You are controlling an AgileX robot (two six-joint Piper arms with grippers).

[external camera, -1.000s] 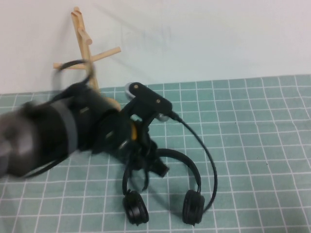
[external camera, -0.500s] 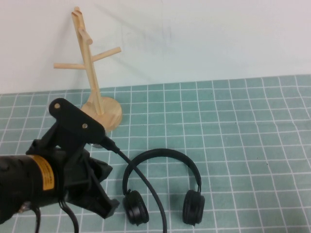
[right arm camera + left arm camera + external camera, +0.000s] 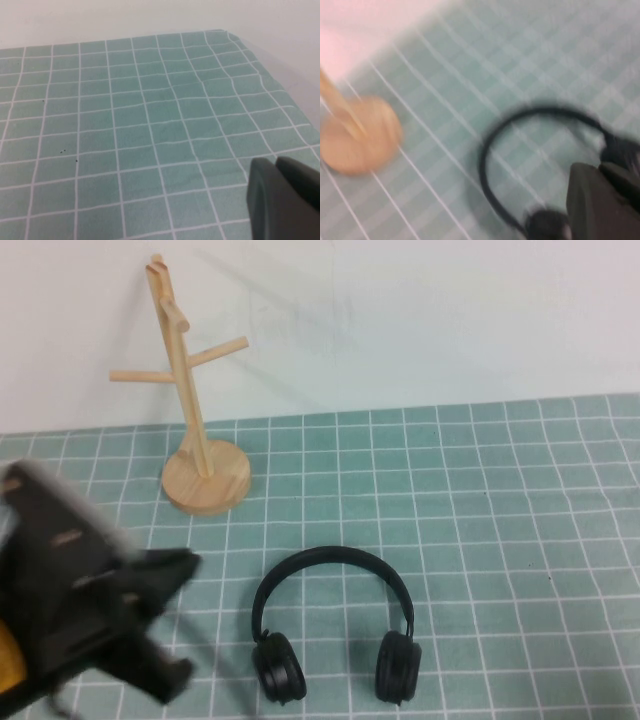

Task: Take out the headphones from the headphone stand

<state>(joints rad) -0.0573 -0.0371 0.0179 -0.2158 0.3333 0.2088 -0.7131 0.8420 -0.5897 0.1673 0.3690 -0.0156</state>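
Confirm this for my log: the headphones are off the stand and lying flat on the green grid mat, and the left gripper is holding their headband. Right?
Not quite. The headphones do lie flat on the mat, off the headphone stand, but the high view shows the left gripper apart from them, near the mat's left edge, holding nothing. The right gripper is elsewhere, over bare mat.
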